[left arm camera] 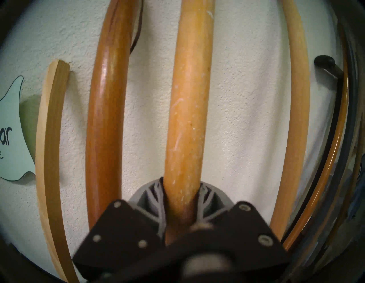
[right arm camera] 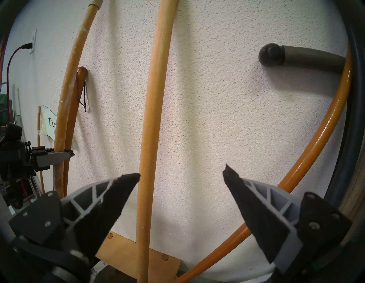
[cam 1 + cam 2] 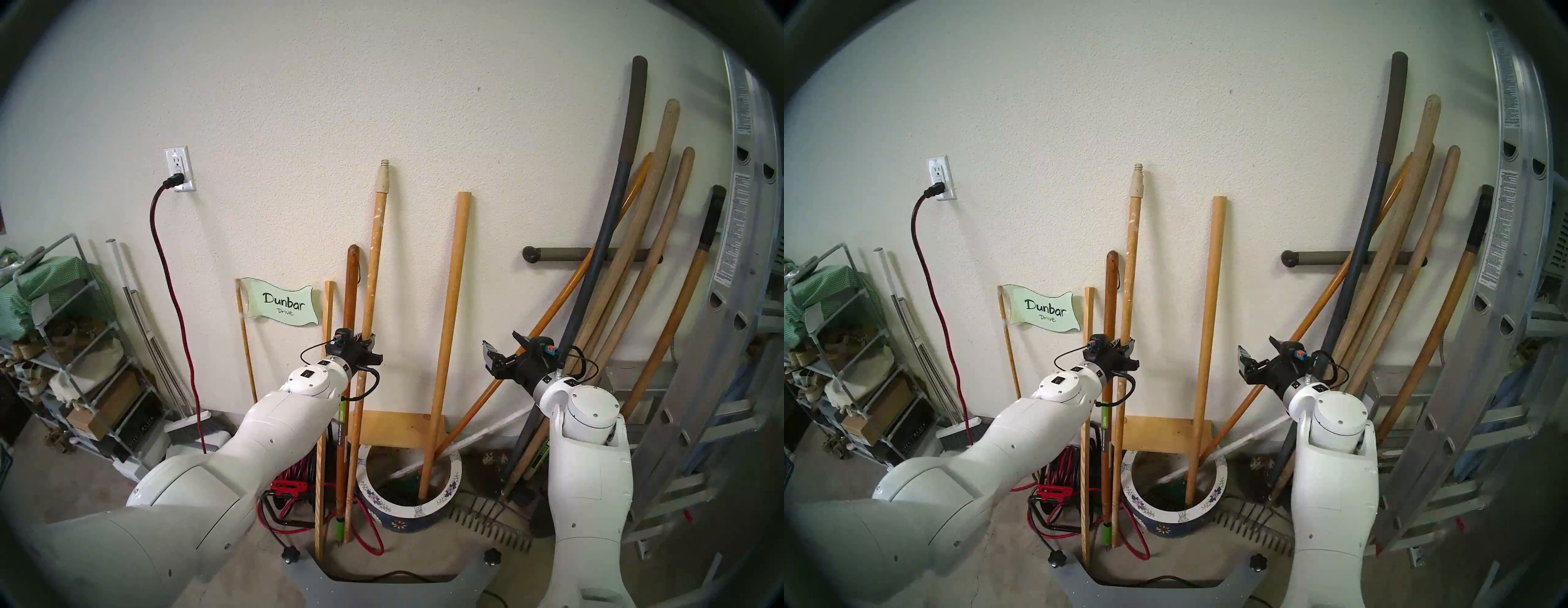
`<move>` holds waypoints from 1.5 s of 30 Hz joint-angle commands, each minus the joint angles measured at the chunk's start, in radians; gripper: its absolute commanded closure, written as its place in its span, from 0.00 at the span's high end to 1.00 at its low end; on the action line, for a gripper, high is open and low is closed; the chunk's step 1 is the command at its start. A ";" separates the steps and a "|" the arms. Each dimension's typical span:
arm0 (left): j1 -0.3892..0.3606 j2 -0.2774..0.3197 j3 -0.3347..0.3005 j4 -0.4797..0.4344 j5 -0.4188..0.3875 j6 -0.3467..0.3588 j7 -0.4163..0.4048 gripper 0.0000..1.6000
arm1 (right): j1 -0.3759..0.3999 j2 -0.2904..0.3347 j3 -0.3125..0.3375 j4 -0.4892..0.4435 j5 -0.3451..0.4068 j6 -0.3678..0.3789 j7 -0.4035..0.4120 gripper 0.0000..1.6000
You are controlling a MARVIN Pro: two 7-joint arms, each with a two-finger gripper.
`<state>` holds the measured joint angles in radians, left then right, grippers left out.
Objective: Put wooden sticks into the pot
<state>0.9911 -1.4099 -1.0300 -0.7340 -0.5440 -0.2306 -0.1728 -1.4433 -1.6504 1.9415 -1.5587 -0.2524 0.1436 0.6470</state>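
Garage corner, textured white wall (image 3: 382, 106)

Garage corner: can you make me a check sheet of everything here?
Surface: concrete floor, dusty.
Job's things: plain dowel stands in pot; paint-flecked stick and red-brown stick stand outside it.
Clutter: square slat, tool handles, rake, ladder, shelf rack.
Grippers: left pincer shut on paint-flecked stick; right pincer open, empty.
Cables: red cord plugged in.
Surroundings: white wall, Dunbar sign.
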 commanded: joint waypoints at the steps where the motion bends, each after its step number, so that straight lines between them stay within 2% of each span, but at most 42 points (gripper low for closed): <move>1: 0.052 0.020 -0.013 -0.107 -0.007 -0.031 0.016 0.00 | 0.002 0.000 -0.005 -0.004 -0.002 -0.002 0.001 1.00; 4: 0.080 0.032 -0.015 -0.149 -0.003 -0.030 0.033 0.00 | 0.002 0.000 -0.005 -0.004 -0.002 -0.002 0.001 1.00; 6: 0.121 0.058 -0.012 -0.225 0.005 -0.004 0.062 0.00 | 0.002 0.000 -0.005 -0.004 -0.002 -0.002 0.001 1.00; 8: 0.123 0.055 -0.014 -0.216 0.004 -0.008 0.074 0.00 | 0.002 0.000 -0.005 -0.004 -0.002 -0.002 0.001 1.00; 16: 0.182 0.077 -0.010 -0.350 0.005 -0.006 0.102 0.00 | 0.002 0.000 -0.005 -0.004 -0.002 -0.002 0.001 1.00; 17: 0.172 0.067 -0.007 -0.324 0.006 -0.022 0.094 0.00 | 0.002 0.000 -0.005 -0.004 -0.002 -0.002 0.001 1.00; 18: 0.197 0.077 -0.007 -0.375 0.006 -0.016 0.105 0.00 | 0.002 0.000 -0.005 -0.004 -0.001 -0.002 0.001 1.00; 30: 0.257 0.089 -0.025 -0.517 -0.007 -0.028 0.150 0.00 | 0.002 0.000 -0.004 -0.003 0.000 -0.001 0.001 1.00; 45: 0.231 0.103 -0.051 -0.700 0.017 -0.092 0.165 0.00 | 0.002 0.000 -0.003 -0.002 0.002 -0.001 0.001 1.00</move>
<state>1.2566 -1.3056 -1.0705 -1.3337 -0.5419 -0.2833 0.0000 -1.4431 -1.6504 1.9416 -1.5583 -0.2498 0.1436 0.6468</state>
